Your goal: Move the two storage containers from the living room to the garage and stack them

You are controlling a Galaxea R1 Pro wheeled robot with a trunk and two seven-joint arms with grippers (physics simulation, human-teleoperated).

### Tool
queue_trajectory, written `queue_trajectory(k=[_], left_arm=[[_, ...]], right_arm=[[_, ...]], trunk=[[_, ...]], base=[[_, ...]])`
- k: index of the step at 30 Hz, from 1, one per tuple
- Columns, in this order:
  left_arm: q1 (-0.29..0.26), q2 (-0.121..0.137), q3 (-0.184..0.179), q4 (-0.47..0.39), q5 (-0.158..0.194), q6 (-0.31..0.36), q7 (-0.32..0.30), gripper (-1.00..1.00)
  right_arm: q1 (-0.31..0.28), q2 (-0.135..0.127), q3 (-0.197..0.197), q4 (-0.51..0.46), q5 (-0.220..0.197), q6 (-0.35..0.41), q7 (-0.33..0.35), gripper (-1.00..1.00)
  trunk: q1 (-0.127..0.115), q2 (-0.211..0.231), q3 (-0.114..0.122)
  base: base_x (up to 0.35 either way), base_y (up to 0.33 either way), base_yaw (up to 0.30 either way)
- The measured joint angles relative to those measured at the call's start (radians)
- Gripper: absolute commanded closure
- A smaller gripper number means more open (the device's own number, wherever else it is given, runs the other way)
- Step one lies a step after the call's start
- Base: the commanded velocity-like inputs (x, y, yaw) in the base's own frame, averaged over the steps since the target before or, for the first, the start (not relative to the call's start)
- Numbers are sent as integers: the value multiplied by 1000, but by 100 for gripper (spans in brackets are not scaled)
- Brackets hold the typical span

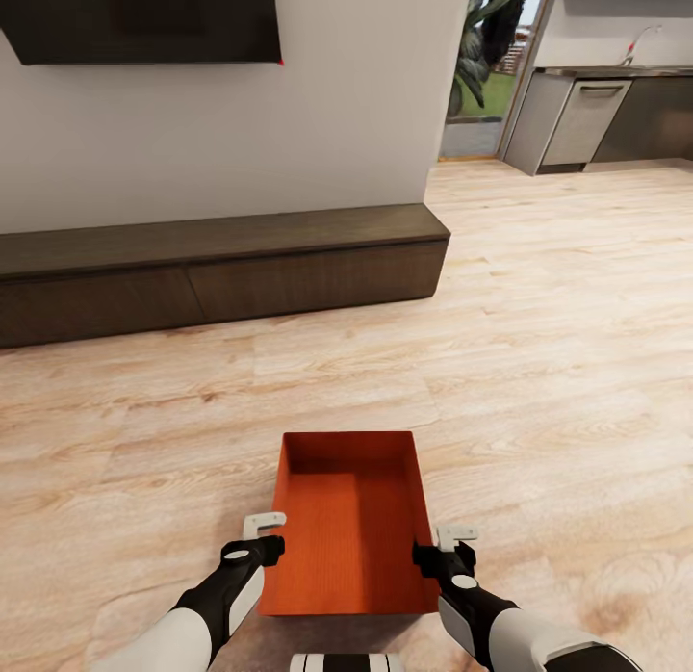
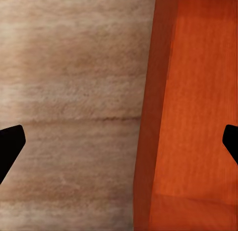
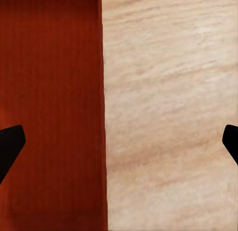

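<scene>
Bin (image 1: 351, 518) on wood floor (image 1: 539, 364), long axis pointing away toward cabinet (image 1: 221, 268). L gripper (image 1: 262, 535) and R gripper (image 1: 452, 545) flank its long walls (each straddling a rim), both spread, neither nearer.

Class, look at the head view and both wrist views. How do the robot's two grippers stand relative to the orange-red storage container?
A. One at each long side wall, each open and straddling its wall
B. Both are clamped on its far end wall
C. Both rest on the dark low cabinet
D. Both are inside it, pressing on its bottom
A: the left gripper and right gripper flank the storage container, and in each wrist view a side wall runs between the spread fingertips.
</scene>
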Motion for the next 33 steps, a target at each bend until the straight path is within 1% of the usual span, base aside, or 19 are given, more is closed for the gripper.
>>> queue_trajectory(k=[7,20,26,28,33], left_arm=[[0,0,-1,-1,-1,-1,0,-100],[0,1,-9,-3,-4,-2,-4,-100],[0,2,-10,-3,-5,-2,-5,-100],[0,2,-10,-3,-5,-2,-5,-100],[0,2,-11,-3,-6,-2,-5,-100]], right_arm=[[0,0,0,0,0,0,-2,-100],[0,1,0,0,3,3,3,-100],[0,6,2,-1,6,6,7,-100],[0,8,3,-1,12,7,7,-100],[0,12,2,-1,44,8,8,-100]], trunk=[[0,0,0],[0,0,0],[0,0,0],[0,0,0],[0,0,0]], base=[[0,-89,0],[0,-2,0],[0,0,0],[0,0,0],[0,0,0]])
